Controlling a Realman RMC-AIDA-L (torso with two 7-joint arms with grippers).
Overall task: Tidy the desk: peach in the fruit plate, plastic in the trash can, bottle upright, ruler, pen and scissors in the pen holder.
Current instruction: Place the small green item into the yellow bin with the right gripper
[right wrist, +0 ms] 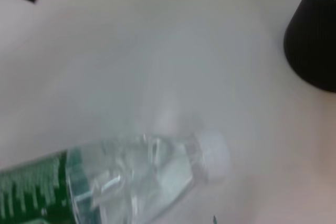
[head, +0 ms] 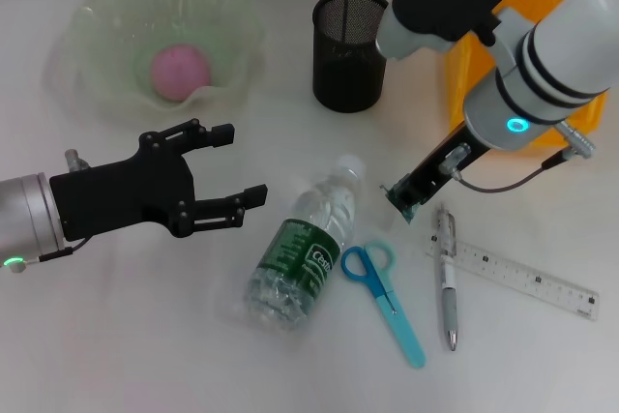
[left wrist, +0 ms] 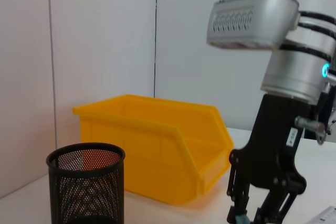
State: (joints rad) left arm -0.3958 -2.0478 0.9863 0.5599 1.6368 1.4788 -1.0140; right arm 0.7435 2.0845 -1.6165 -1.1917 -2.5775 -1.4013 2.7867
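A clear water bottle with a green label [head: 305, 249] lies on its side on the white desk, cap toward the far right; it also shows in the right wrist view [right wrist: 131, 177]. Clear plastic [head: 230, 305] lies at its base end. A pink peach [head: 180, 72] sits in the pale green fruit plate [head: 97, 26]. Blue scissors [head: 383, 289], a pen [head: 447, 278] and a clear ruler [head: 527, 280] lie right of the bottle. My left gripper [head: 240, 165] is open and empty, left of the bottle. My right gripper [head: 400, 200] is partly shut and most likely holding something, just right of the bottle cap.
The black mesh pen holder [head: 349, 38] stands at the back centre, also in the left wrist view [left wrist: 86, 184]. The yellow bin [head: 462, 74] [left wrist: 149, 148] sits at the back right behind my right arm.
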